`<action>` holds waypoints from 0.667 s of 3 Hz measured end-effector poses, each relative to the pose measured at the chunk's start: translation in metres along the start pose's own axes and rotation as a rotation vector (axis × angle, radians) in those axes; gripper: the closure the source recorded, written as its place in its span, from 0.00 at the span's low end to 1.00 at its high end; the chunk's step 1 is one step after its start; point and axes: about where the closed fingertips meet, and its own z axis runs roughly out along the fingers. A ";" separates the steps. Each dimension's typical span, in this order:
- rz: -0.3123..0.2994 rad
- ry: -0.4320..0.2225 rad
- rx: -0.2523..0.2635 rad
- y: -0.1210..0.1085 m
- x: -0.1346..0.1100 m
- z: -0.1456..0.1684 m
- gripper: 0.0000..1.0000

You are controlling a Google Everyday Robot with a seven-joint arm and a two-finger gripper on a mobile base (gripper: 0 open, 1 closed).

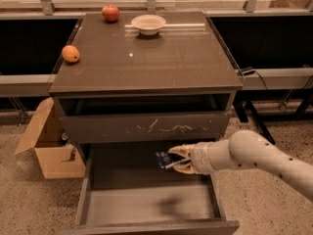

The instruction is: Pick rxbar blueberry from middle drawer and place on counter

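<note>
While above middle drawer (142,202) — gripper (172,161) | grips rxbar blueberry (163,159)

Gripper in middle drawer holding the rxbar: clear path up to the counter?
Likely, straight up: gripper, shut on rxbar blueberry, sits in front of the scratched drawer front; keep lifting.

One raised front view looks down on the counter (186,62), end effector (171,160) over the middle drawer (137,203).
</note>
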 end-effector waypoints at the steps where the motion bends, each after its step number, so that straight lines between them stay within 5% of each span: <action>1: -0.102 0.036 0.052 -0.021 -0.039 -0.046 1.00; 2: -0.189 0.096 0.067 -0.046 -0.065 -0.084 1.00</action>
